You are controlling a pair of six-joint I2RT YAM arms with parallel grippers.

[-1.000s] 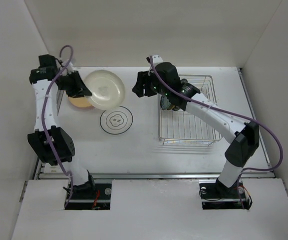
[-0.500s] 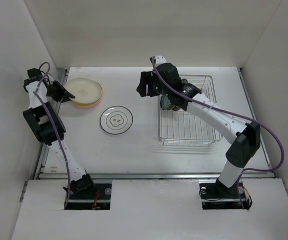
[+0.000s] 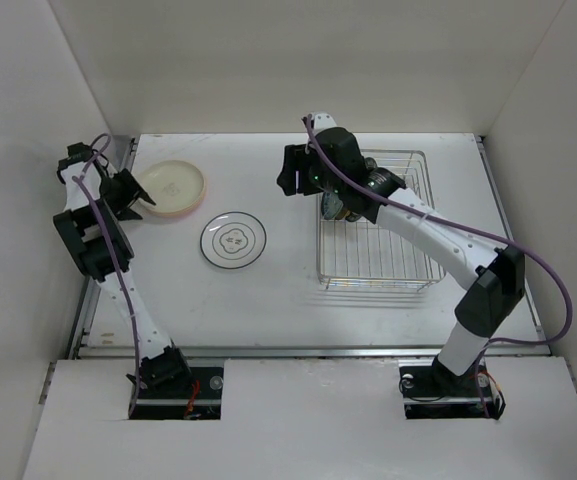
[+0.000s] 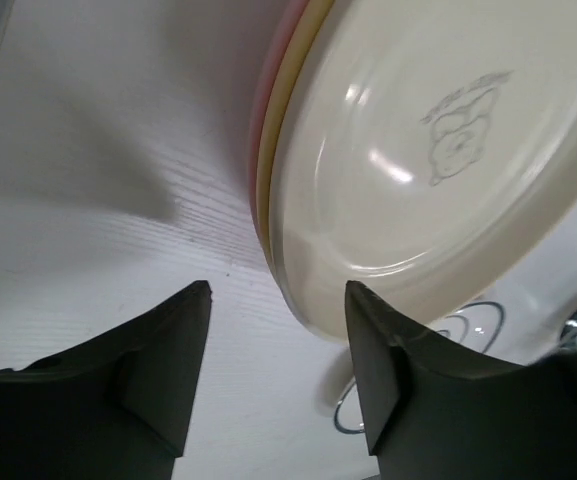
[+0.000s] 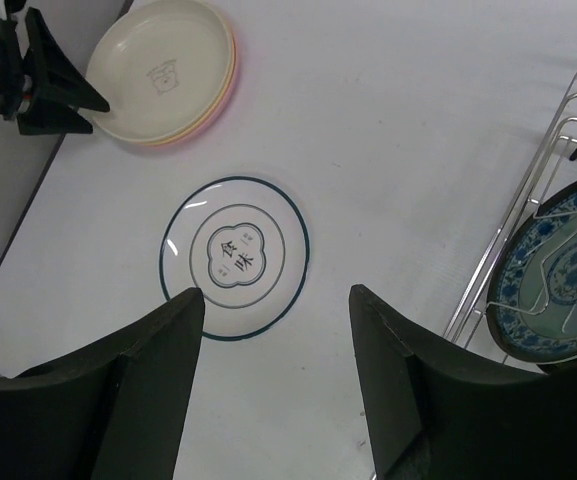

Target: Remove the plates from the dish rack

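A cream plate (image 3: 171, 183) lies on top of a stack with an orange-yellow and a pink plate (image 4: 264, 95) at the back left of the table. My left gripper (image 3: 134, 199) is open and empty just left of that stack; the cream plate (image 4: 438, 150) fills the upper right of the left wrist view beyond my left gripper (image 4: 278, 288). A white plate with a dark teal rim (image 3: 233, 241) lies flat mid-table. The small teal-blue patterned plate (image 5: 558, 275) stands in the dish rack (image 3: 378, 262). My right gripper (image 3: 290, 178) is open and empty, above the table left of the rack (image 5: 276, 292).
White walls enclose the table on the left, back and right. The left arm stands close to the left wall. The right arm reaches over the rack's back left corner and hides part of the teal-blue plate in the top view.
The left gripper carried the cream plate left, laid it on the stack, let go and drew back a little. The right gripper shifted slightly and stays open.
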